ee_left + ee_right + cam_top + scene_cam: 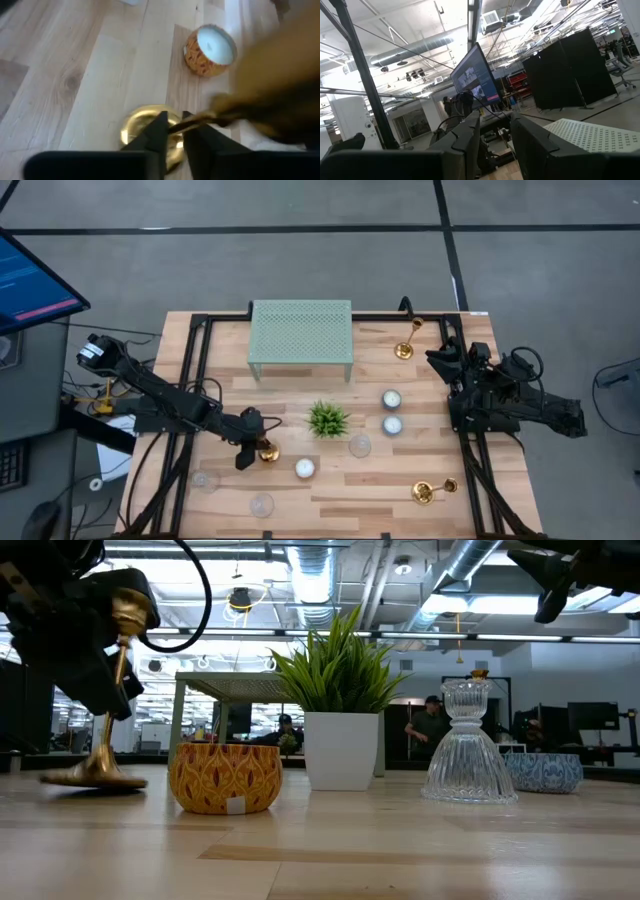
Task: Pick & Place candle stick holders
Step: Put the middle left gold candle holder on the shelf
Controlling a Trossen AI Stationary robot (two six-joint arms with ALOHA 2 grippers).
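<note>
One candlestick (150, 131) between left pincer (172, 137) fingers

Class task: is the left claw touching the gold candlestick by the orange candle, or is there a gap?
Touching. The left wrist view shows the left claw closed on the gold candlestick's thin stem, no gap visible.

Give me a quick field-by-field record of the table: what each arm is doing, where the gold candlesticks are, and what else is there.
left gripper: shut on near-left candlestick stem
right gripper: waiting at right edge, holding nothing
other candlesticks: far-right candlestick; near-right candlestick
rack: green mesh, far centre
plant: centre
orange candle: beside held candlestick
</note>
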